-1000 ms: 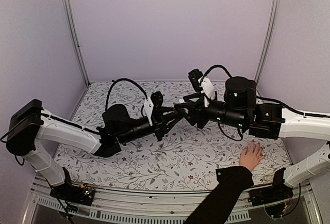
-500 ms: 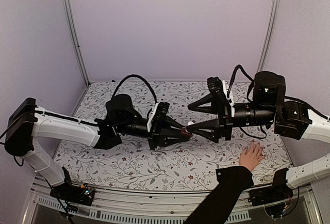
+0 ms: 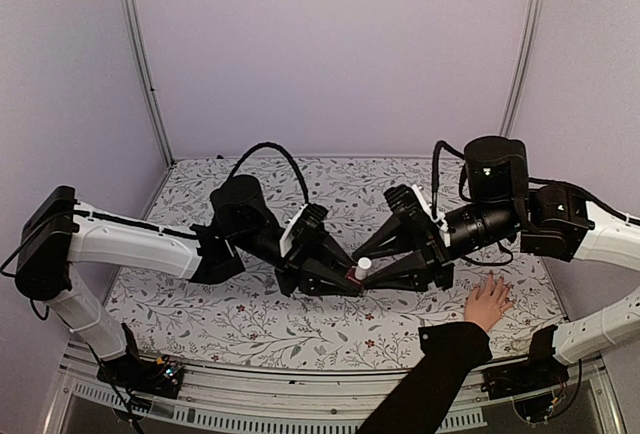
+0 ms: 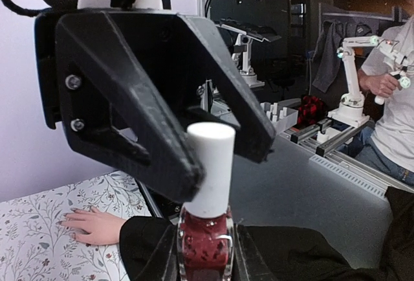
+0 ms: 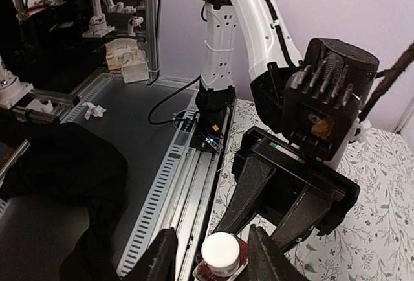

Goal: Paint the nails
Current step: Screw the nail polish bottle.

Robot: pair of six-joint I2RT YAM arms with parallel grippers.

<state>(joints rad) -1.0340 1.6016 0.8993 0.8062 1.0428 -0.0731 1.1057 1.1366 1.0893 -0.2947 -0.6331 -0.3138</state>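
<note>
We see left gripper clamped on dark-red bottle; right gripper jaws apart astride white cap; hand flat at bottle's four o'clock.

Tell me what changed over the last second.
The right gripper opened wide, then narrowed around the white cap; whether it grips is unclear. Both grippers tilted downward. The left gripper stayed shut on the bottle; the hand stayed flat on the table.
</note>
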